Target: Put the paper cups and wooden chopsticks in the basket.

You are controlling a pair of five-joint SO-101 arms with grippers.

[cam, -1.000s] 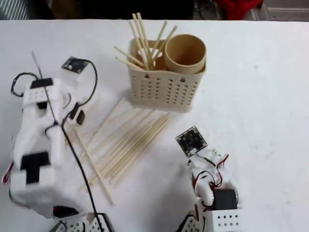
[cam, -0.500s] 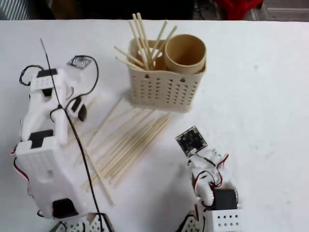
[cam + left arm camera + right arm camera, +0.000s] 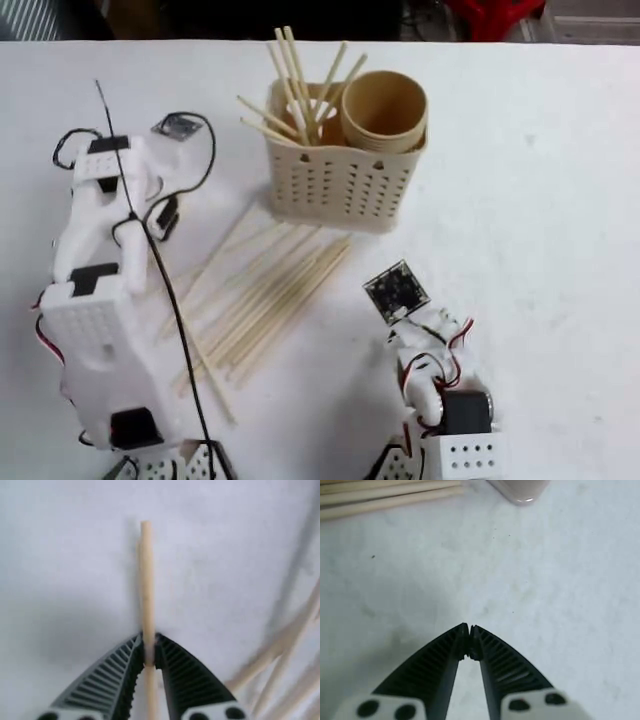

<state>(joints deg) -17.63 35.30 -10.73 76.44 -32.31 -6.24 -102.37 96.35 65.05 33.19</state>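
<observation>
Currently my left gripper (image 3: 148, 652) pinches one pale wooden chopstick (image 3: 146, 580) between its black ridged jaws. The stick lies low over the white table (image 3: 65, 570); I can't tell whether it touches the surface. Right gripper (image 3: 469, 642): jaws pressed together on nothing, above bare table. Cream perforated plastic basket (image 3: 340, 185) stands at the far side, holding a tan paper cup (image 3: 385, 105) and several upright chopsticks (image 3: 295, 80). Loose bundle of chopsticks (image 3: 265, 290) lies fanned between the two arms, near the basket.
</observation>
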